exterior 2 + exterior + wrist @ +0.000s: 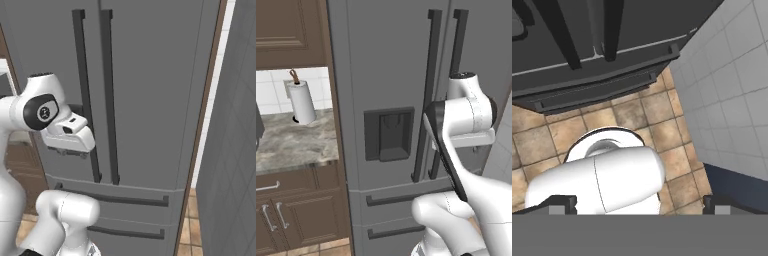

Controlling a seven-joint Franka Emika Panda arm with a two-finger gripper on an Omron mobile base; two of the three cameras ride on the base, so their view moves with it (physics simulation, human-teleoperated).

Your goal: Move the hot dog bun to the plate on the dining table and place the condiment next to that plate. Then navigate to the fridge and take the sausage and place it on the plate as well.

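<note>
The tall grey steel fridge (386, 75) (150, 100) stands right in front of me, both upper doors shut. Its long dark vertical handles (428, 95) (82, 95) meet at the middle, and the dark dispenser recess (389, 132) sits in the left door. Two drawer fronts (587, 85) run along its bottom. My hand hangs in front of the doors and points down at the floor. My gripper (639, 204) is open, its fingertips (562, 202) wide apart with nothing between them. The hot dog bun, plate, dining table, condiment and sausage are out of view.
Left of the fridge a marble counter (291, 142) carries a paper towel roll (302, 102) over brown cabinets (296, 215). A grey tiled wall (230, 150) (732, 100) closes in on the right. Tan floor tiles (637, 115) lie below.
</note>
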